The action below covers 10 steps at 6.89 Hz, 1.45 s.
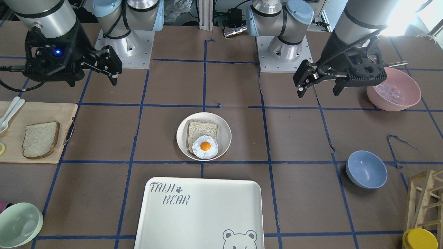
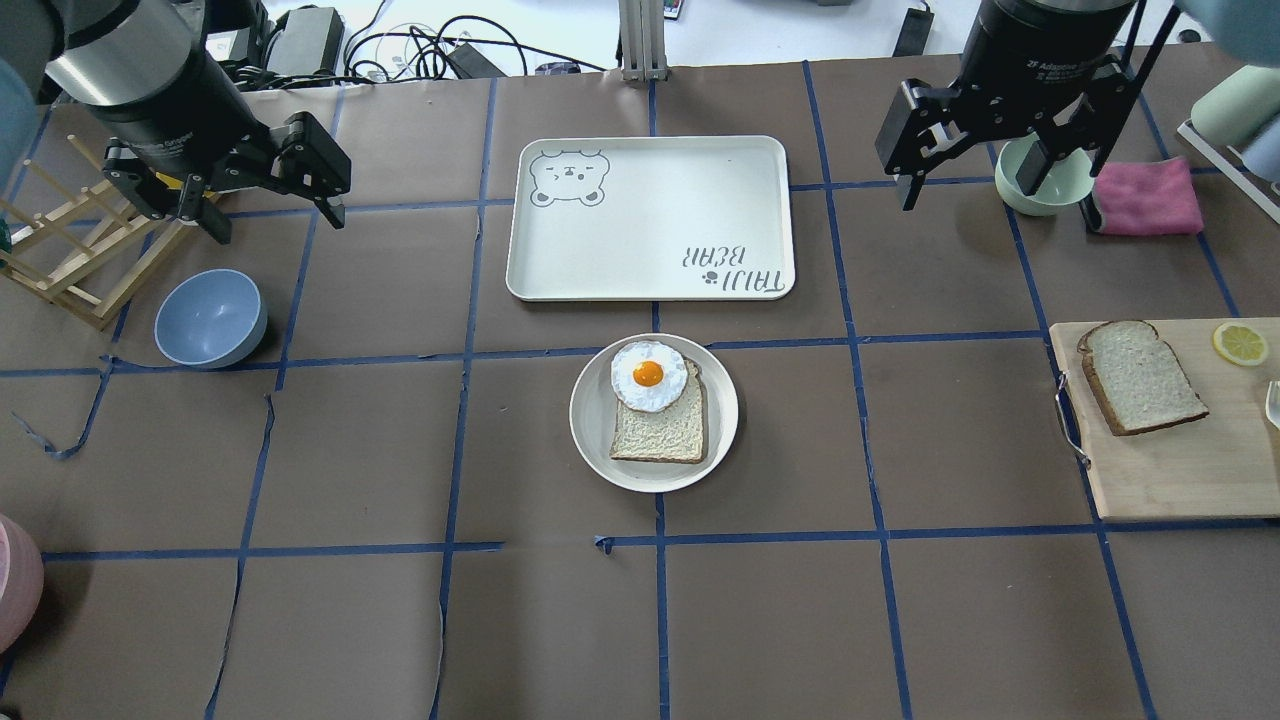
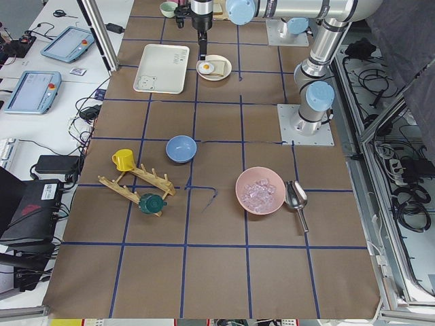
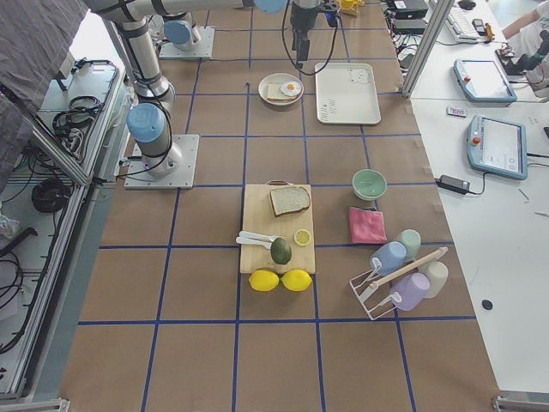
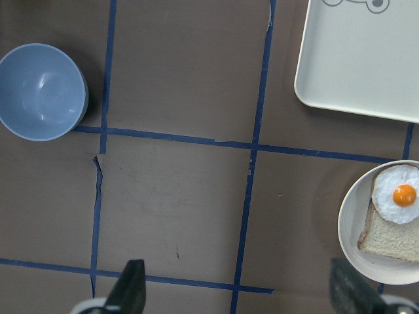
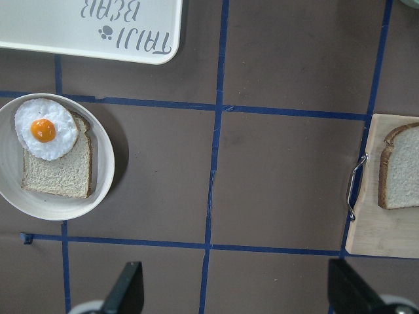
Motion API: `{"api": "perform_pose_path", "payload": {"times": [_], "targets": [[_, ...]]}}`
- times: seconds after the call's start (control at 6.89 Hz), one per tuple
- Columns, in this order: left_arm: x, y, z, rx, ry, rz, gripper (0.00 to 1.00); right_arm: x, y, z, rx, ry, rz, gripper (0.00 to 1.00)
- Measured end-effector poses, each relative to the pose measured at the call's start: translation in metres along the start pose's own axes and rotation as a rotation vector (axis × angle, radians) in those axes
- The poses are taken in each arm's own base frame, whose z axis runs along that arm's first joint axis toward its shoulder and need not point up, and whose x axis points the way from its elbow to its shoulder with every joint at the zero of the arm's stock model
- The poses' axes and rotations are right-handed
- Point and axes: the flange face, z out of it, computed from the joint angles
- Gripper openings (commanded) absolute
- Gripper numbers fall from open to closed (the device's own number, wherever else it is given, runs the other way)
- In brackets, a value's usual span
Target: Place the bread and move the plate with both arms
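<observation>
The bread [image 2: 1140,375], a dark-crusted slice with one rounded end, lies on a wooden cutting board [image 2: 1180,470] at the table's right; it also shows in the front view [image 1: 41,139] and the right wrist view [image 6: 400,167]. The plate [image 2: 590,420] sits mid-table and holds a squarer slice topped with a fried egg [image 2: 648,375]. The plate also shows in the left wrist view [image 5: 347,229]. My left gripper [image 2: 275,215] is open and empty, high above the table's left. My right gripper [image 2: 995,205] is open and empty, high above the table's right.
A bear-printed tray [image 2: 650,215] lies just beyond the plate. A blue bowl [image 2: 210,318] and a wooden rack [image 2: 70,250] are at the table's left. A mint bowl [image 2: 1040,185] and a pink cloth [image 2: 1145,195] are beyond the board. A lemon slice [image 2: 1240,343] lies on the board.
</observation>
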Motion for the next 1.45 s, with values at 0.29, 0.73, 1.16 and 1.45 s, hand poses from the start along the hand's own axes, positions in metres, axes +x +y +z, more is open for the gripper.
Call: {"api": "perform_pose_path", "payload": {"times": [0.29,0.73,1.16,1.45], "targets": [[0.011,0.002,0.001,-0.009,0.014,0.026,1.00,0.001,0.000,0.002,-0.004,-0.003,-0.004,1.00],[0.013,0.004,0.000,-0.012,0.018,0.032,1.00,-0.001,0.003,-0.008,0.063,0.000,-0.022,1.00],[0.012,0.009,-0.004,-0.003,0.015,0.034,1.00,-0.003,0.001,-0.010,0.136,-0.005,0.030,1.00],[0.011,0.011,-0.007,0.001,0.012,0.034,1.00,-0.003,0.002,-0.009,0.151,-0.007,0.063,1.00]]}}
